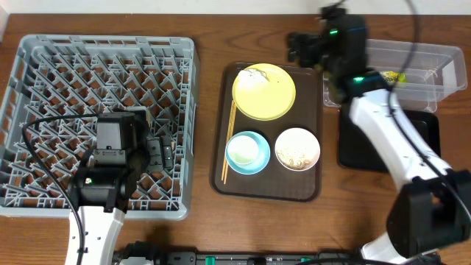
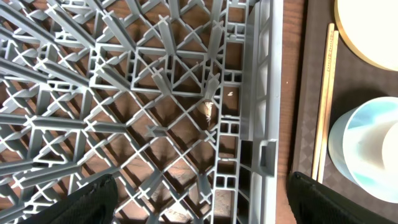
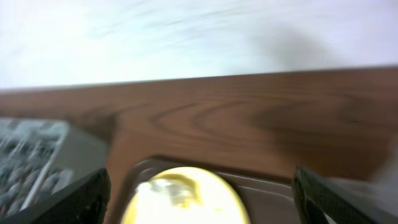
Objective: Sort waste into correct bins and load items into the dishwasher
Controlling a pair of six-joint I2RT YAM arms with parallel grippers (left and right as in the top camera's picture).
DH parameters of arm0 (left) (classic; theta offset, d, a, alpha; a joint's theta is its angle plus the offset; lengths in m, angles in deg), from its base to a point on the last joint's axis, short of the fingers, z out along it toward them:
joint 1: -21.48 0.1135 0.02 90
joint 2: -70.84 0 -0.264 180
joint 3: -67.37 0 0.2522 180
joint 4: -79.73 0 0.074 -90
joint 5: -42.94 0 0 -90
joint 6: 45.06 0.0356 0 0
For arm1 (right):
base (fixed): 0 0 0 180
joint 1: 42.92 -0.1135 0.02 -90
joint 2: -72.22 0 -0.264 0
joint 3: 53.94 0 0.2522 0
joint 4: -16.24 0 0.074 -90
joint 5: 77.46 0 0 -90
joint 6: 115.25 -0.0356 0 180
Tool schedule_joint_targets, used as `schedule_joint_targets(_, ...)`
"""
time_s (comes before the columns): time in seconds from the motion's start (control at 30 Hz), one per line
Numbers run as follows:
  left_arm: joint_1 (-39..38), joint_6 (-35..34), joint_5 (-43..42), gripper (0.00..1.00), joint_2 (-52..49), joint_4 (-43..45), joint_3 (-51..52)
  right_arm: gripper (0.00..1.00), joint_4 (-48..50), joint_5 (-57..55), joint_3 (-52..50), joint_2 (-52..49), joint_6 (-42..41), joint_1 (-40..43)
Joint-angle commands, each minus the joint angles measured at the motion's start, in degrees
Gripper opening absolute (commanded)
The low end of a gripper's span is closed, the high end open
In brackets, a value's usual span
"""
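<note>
The left arm's fingers (image 2: 93,200) are spread wide and hold nothing. They hang over the right-hand part of the grey dish rack (image 1: 44,55), close to its right wall. The right arm's fingers (image 3: 78,199) are also spread wide and empty. They reach over the far right corner of the brown serving tray (image 1: 313,188), and their own camera view is blurred.

Just below and ahead of the right fingers lies the round yellow plate (image 1: 263,91), at the far end of the serving tray. A crumpled white scrap lies on its far left part. On the near half of the tray, the light blue bowl (image 1: 247,152) sits to the left. The white bowl (image 1: 297,149) sits to its right, close to it. The thin wooden chopsticks (image 1: 229,140) lie along the tray's left edge, running near to far beside the blue bowl and the plate.

The dish rack fills the left side of the wooden table (image 1: 206,33), with bare table between it and the serving tray. Its peg grid holds none of the dishes.

To the right of the serving tray, at the far side of the table, stands the clear plastic tub (image 1: 441,62). The crumpled green-and-yellow snack wrapper (image 1: 394,76) shows inside it, partly hidden by the right arm. The shallow black tray (image 1: 427,132) lies just on the near side of the tub, with the right arm crossing over its left part.
</note>
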Motion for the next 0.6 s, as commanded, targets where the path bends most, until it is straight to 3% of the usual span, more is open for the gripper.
schedule_joint_targets(0.0,0.0,-0.5,-0.2,0.89,0.1,-0.2,-1.4,0.92,2.4,-3.5,0.2,-5.1,5.2,-4.0)
schedule_joint_targets(0.33,0.0,-0.5,-0.2,0.89,0.1,-0.2,-1.4,0.94,9.2,-12.8,0.2,-18.5,5.2,-10.6)
schedule_joint_targets(0.57,0.0,-0.5,-0.2,0.89,0.1,-0.5,-1.4,0.94,11.5,-13.2,0.2,-23.8,3.1,-11.6)
